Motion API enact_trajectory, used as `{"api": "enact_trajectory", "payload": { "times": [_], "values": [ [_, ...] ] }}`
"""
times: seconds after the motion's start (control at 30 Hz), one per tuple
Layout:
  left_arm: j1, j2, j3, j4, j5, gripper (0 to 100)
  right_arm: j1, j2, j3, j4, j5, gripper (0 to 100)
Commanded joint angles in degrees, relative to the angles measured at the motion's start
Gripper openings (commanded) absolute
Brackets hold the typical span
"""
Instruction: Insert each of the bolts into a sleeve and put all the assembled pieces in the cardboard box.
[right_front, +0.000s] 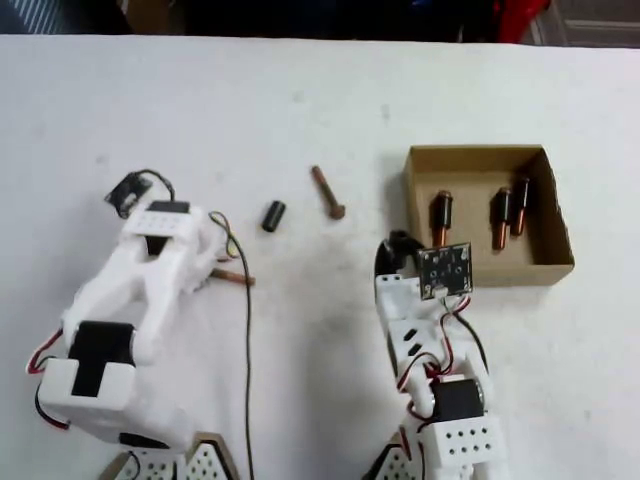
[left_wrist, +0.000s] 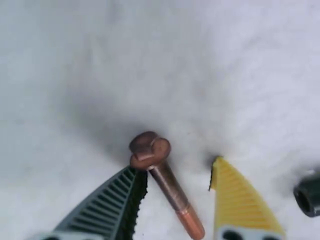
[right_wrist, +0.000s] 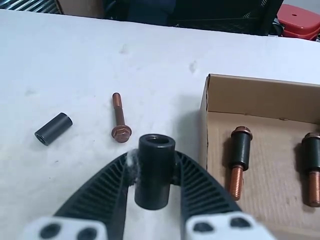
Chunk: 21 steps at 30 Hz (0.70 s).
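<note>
Three copper-and-black bolt-in-sleeve assemblies (right_front: 441, 215) lie in the brown cardboard box (right_front: 475, 152); two pairs look left to do. The right tool (right_wrist: 154, 161) is clamped on an upright black cylindrical sleeve (right_wrist: 154, 177) beside the box; the left tool (left_wrist: 178, 170) stands apart around a copper-coloured hex-head bolt (left_wrist: 167, 186) on the white table (right_front: 300, 90); a second black sleeve (right_front: 273, 216) and second copper bolt (right_front: 327, 192) lie loose nearby.

A sleeve (left_wrist: 309, 197) is cut off at the left wrist view's edge; the left arm (right_front: 140, 290) hides part of 1 bolt (right_front: 238, 279).
</note>
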Motion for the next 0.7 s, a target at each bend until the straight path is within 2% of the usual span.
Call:
{"api": "enact_trajectory", "payload": {
  "times": [0.0, 0.17, 0.5, 0.67],
  "values": [
    [-2.5, 1.0, -3.3, -3.5, -1.8, 20, 0.0, -0.9, 0.1, -1.6, -0.4, 1.8],
    [-3.6, 1.0, -3.3, -3.6, -5.9, 2, 0.0, -0.9, 0.1, -1.6, -0.4, 1.8],
    [-3.2, 0.9, -2.7, -3.3, -23.1, 6, 0.0, -0.9, 0.1, -1.6, -0.4, 1.8],
    [-3.1, 0.7, -3.3, 1.1, -34.5, 6, -0.1, -0.9, 0.1, -1.6, -0.4, 1.8]
  ]
}}
